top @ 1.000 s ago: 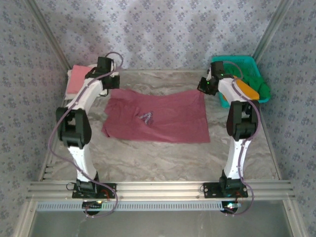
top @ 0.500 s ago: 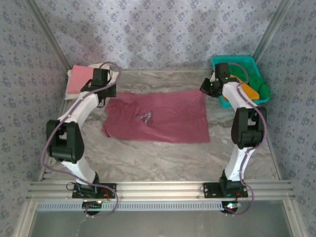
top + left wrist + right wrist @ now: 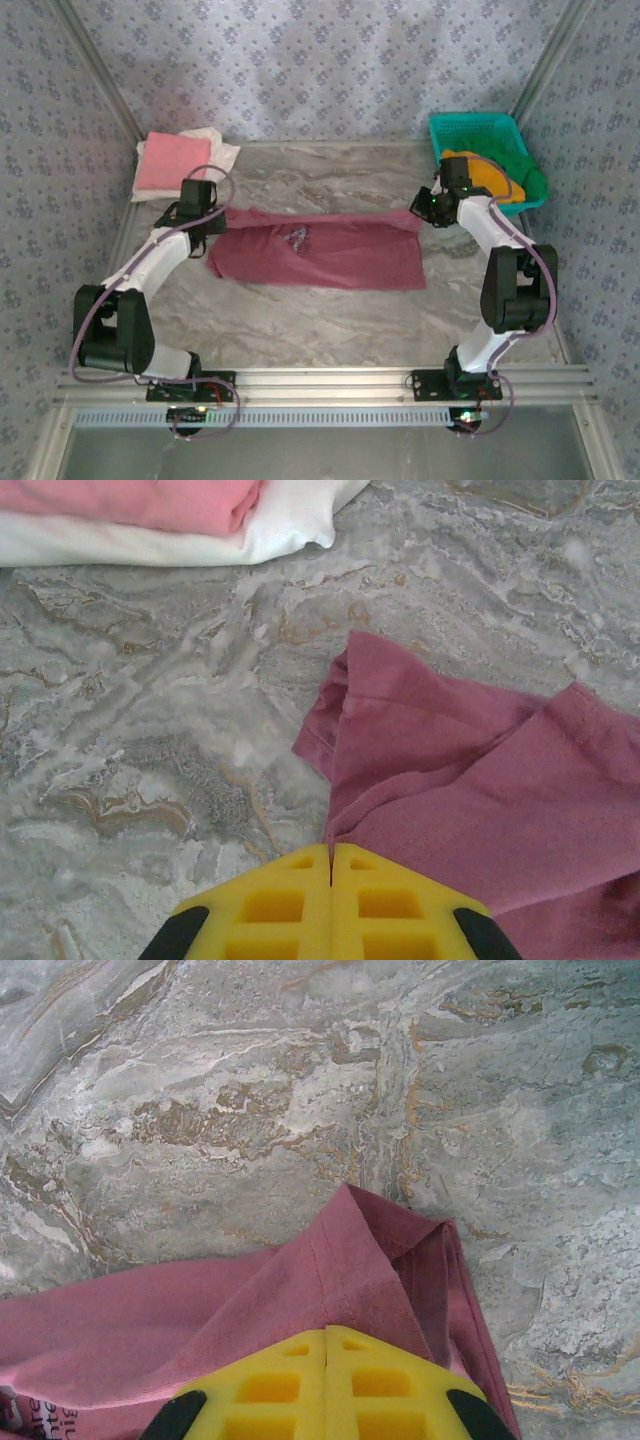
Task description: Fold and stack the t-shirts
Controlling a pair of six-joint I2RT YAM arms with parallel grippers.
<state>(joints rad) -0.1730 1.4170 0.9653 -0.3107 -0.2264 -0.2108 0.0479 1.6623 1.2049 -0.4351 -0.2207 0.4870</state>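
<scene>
The maroon t-shirt (image 3: pixel 320 255) lies across the middle of the table, white print up, its far edge lifted and drawn toward the near side. My left gripper (image 3: pixel 205 215) is shut on its far left corner; in the left wrist view the yellow fingertips (image 3: pixel 331 850) pinch the maroon cloth (image 3: pixel 480 780). My right gripper (image 3: pixel 425 208) is shut on the far right corner, and the right wrist view shows the hem (image 3: pixel 350 1260) bunched just ahead of the shut gripper (image 3: pixel 326 1335). A folded pink t-shirt (image 3: pixel 160 165) rests on a cream one (image 3: pixel 215 145) at the back left.
A teal mesh basket (image 3: pixel 470 120) stands at the back right with an orange t-shirt (image 3: pixel 490 175) and a green one (image 3: pixel 530 180) in it. Bare marble table (image 3: pixel 330 320) stretches in front of the maroon shirt. Metal frame rails run along the near edge.
Both grippers have come toward the near side with the shirt's far corners in them. The far edge has followed, so the shirt looks narrower front to back.
</scene>
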